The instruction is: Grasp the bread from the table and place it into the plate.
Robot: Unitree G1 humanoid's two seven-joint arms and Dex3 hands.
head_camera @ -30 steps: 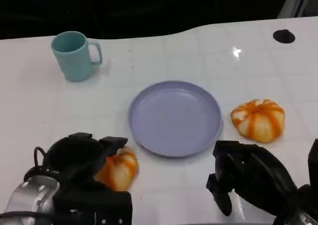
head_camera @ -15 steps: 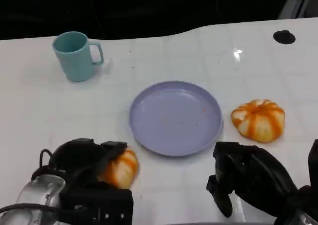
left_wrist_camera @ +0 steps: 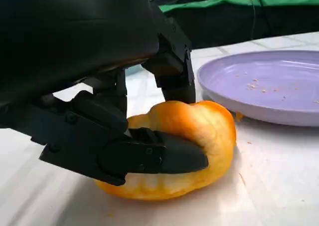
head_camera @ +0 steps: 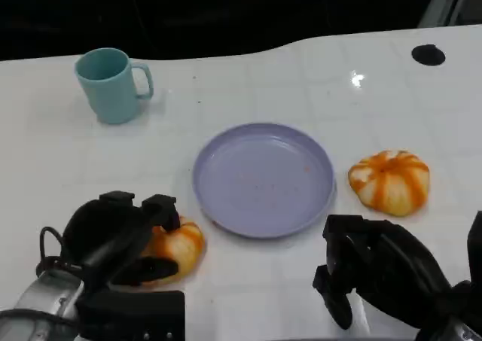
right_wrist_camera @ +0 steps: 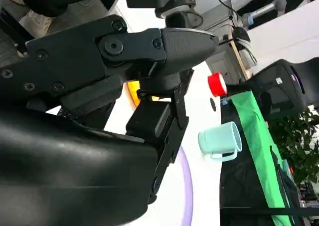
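Bread [head_camera: 177, 248] lies on the white tabletop [head_camera: 248, 77] just beside the near-left rim of the purple plate [head_camera: 263, 178], and the left robot hand [head_camera: 120, 239] is clamped on it. In the left wrist view one finger [left_wrist_camera: 154, 156] wraps across the loaf's [left_wrist_camera: 184, 146] front while others press down on its top, so it looks gripped but not yet lifted; its underside seems to rest on the tabletop. The loaf is roundish, slightly longer along the line toward the plate, which lies just past the fingertips. The coming move turns on that: a lift and a short carry away from the robot and to its right should bring the bread over the plate's rim.

The right robot hand [head_camera: 376, 269] hangs near the plate's near-right edge, fingers curled in with nothing in them. A second striped bread [head_camera: 389, 181] sits just beside the plate's right rim, close ahead of this hand. A teal mug [head_camera: 111, 84] stands well beyond the plate, to its far left, and a small dark round mark [head_camera: 428, 54] shows at the far right.

Compared with a second ago, the left hand has closed further round the bread, with more of the loaf showing between the fingers. The right hand, second bread and plate are unchanged. The mug's slight shift looks like camera movement.
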